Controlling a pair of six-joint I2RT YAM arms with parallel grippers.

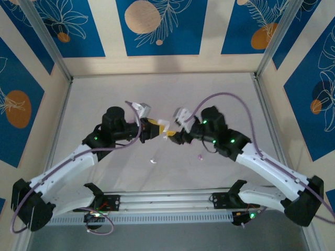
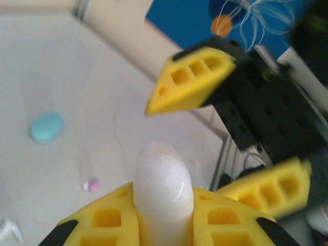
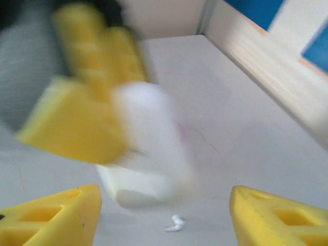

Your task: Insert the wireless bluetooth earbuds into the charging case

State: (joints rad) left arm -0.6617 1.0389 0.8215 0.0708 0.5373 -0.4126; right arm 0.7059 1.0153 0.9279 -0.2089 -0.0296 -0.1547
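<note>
In left gripper (image 1: 158,128), glossy white case (image 2: 163,185)

Glossy, smooth white plastic case (image 2: 163,187) (faintly speckled) between matt yellow fingers (image 2: 110,220); matt pale table (image 2: 51,61)

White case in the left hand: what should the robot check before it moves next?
1. Left hand shut on the white case: ok.
2. Right hand open, ready to pick: ok.
3. White case's lid open for earbuds: cannot tell, too blurred.
4. White earbud lying free on the table: ok.
5. Pink earbud already in a case: not ok, it lies on the table.
6. Teal case away from both hands: ok.
</note>
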